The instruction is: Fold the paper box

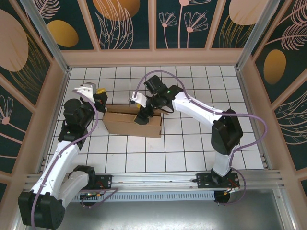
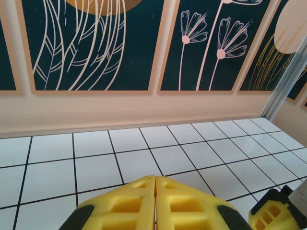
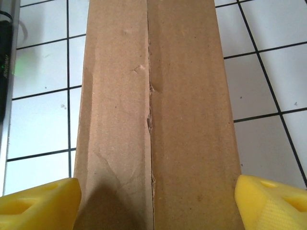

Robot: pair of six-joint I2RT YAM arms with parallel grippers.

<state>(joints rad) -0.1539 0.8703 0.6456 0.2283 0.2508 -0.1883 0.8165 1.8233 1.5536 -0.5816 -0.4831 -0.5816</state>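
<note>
The paper box (image 1: 133, 122) is a long brown cardboard shape lying on the tiled table, left of centre. In the right wrist view the paper box (image 3: 158, 110) runs lengthwise, with a seam down the middle of its top face. My right gripper (image 1: 143, 116) hangs over the box's right half. Seen from its wrist, the right gripper (image 3: 157, 203) is open, one yellow fingertip (image 3: 41, 203) off each long side of the box. My left gripper (image 1: 99, 94) sits just beyond the box's left end. From its own wrist, the left gripper (image 2: 155, 178) is shut on nothing, pointing over bare tiles.
Patterned walls (image 1: 153, 24) enclose the white tiled table (image 1: 192, 143) at the back and both sides. A metal rail (image 1: 158, 179) carries the arm bases along the near edge. A yellow and black part (image 2: 276, 213) shows at the lower right of the left wrist view.
</note>
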